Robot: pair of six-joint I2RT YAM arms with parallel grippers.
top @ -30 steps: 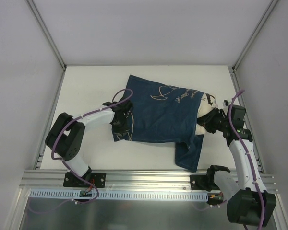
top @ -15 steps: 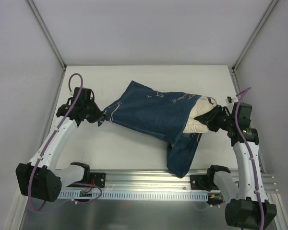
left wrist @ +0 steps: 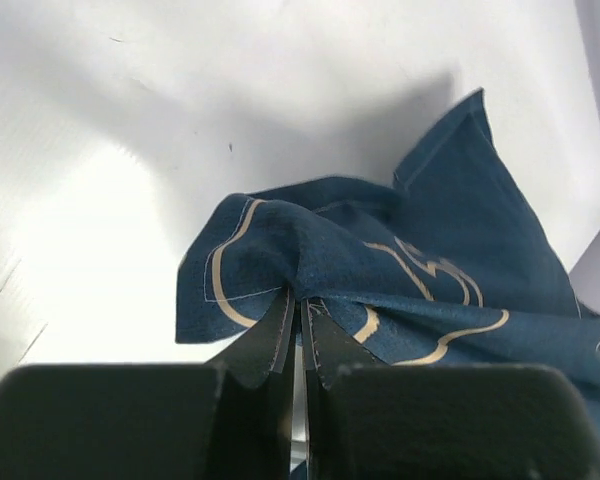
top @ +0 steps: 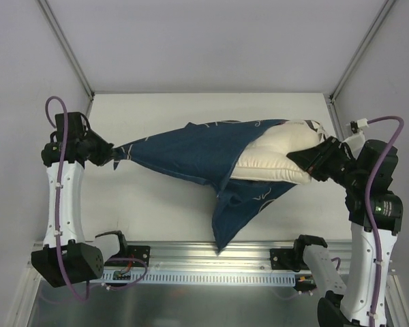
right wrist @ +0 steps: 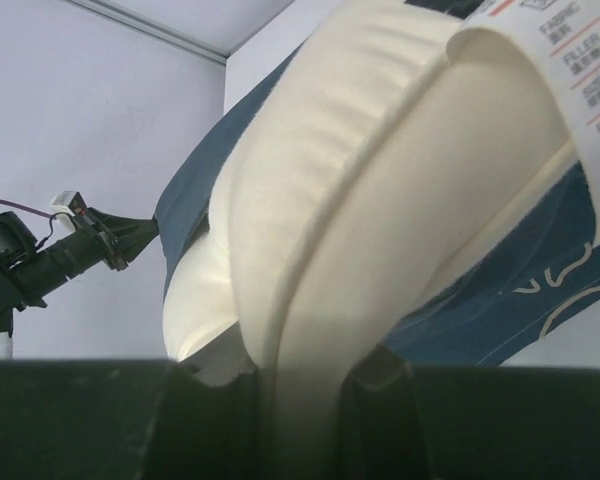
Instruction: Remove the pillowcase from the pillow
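Closest to the arm bases, one loose corner of the navy pillowcase (top: 191, 153) droops toward the front edge of the white table (top: 143, 204). Further in, the rest of the cover is pulled into a long taut wedge running left to right between the two arms. At its narrow left tip, out by the table's left side, the left fingers (top: 111, 155) are pinched tight on a bunched fold of the cloth; the left wrist view shows the dark fingers (left wrist: 285, 318) pressed together with the cream-printed fabric (left wrist: 400, 280) gathered between them. On the right, the cream pillow (top: 273, 153) sticks out of the cover's open mouth, its right part bare and its left part inside the navy cloth. The right fingers (top: 303, 160) are clamped on the pillow's exposed right end. In the right wrist view the pillow's ribbed edge (right wrist: 320, 200) runs down between those fingers, a white printed label (right wrist: 570, 90) lies across it, and navy fabric shows behind and beneath.
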